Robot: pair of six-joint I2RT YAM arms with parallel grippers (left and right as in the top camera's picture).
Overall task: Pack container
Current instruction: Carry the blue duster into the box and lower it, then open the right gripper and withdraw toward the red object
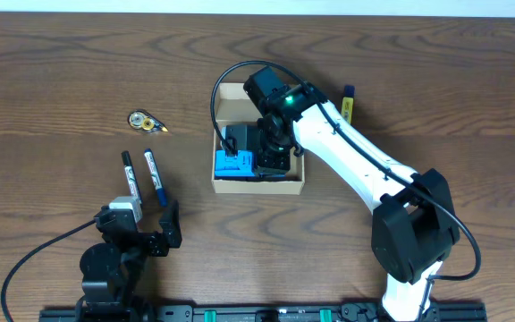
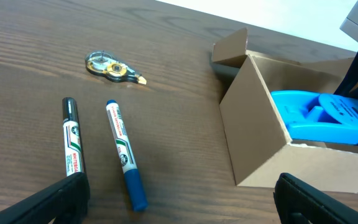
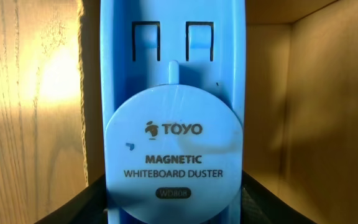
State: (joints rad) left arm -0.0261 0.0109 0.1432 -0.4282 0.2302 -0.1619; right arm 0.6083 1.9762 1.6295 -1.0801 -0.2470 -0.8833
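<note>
The tan cardboard container (image 1: 257, 186) stands open at the table's middle, its flap lid folded back at the far side. My right gripper (image 1: 271, 150) reaches down into it and is letting go of a blue magnetic whiteboard duster (image 1: 233, 165), which is inside the box. The right wrist view shows the duster (image 3: 174, 124) between my fingers (image 3: 174, 208), with the box's inner wall (image 3: 328, 112) beside it. My left gripper (image 1: 141, 234) is open and empty near the front left. In the left wrist view its fingers (image 2: 182, 208) show at the lower corners, with the box (image 2: 253, 130) and the duster (image 2: 322, 117) at the right.
A black-capped marker (image 1: 130, 178) (image 2: 71, 144) and a blue-capped marker (image 1: 155, 176) (image 2: 124, 154) lie side by side just beyond my left gripper. A correction tape dispenser (image 1: 144, 121) (image 2: 112, 67) lies farther back. A yellow pen (image 1: 348, 103) lies right of the box.
</note>
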